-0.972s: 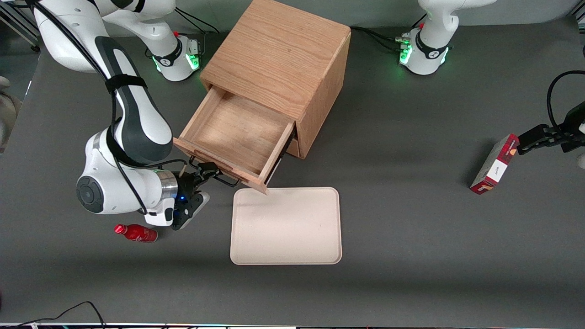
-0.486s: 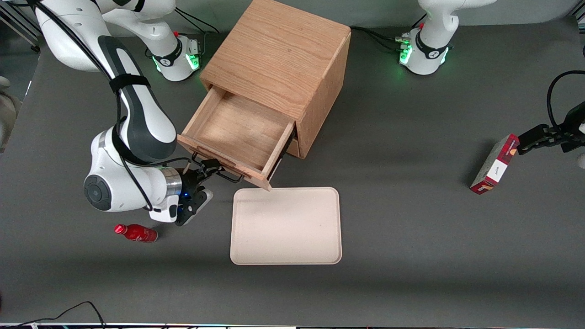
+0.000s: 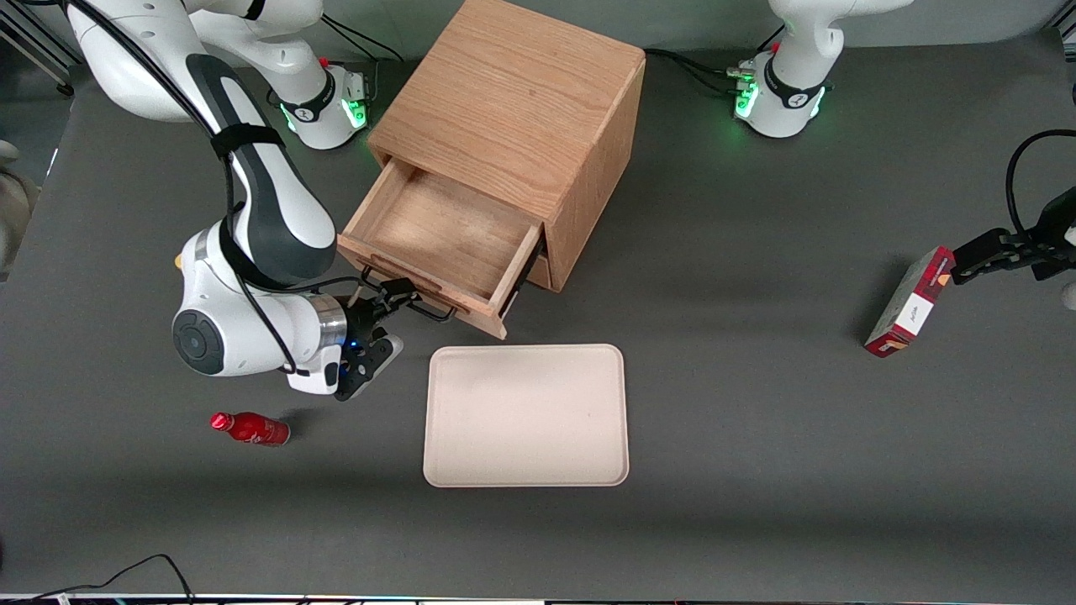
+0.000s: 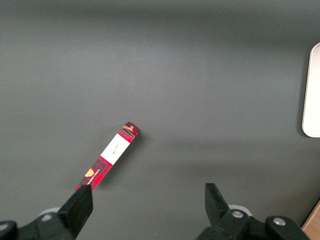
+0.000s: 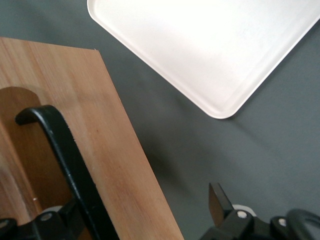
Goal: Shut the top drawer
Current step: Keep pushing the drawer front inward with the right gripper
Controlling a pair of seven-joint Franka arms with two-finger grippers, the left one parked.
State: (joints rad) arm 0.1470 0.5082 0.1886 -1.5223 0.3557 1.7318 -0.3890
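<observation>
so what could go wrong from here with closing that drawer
The tool sits at the black handle of the top drawer, which is still largely open. Pushing off-centre could skew the drawer and jam it in the cabinet. The tool could also slip off the thin handle. The cabinet looks unfixed, so it might slide on the table.

A beige tray (image 3: 526,415), a red bottle (image 3: 250,428) and a red carton (image 3: 909,302) lie apart.

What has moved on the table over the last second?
The top drawer has slid partway back into the cabinet, pushed by the end effector at its black handle. The tray, red bottle and red box stayed put.
</observation>
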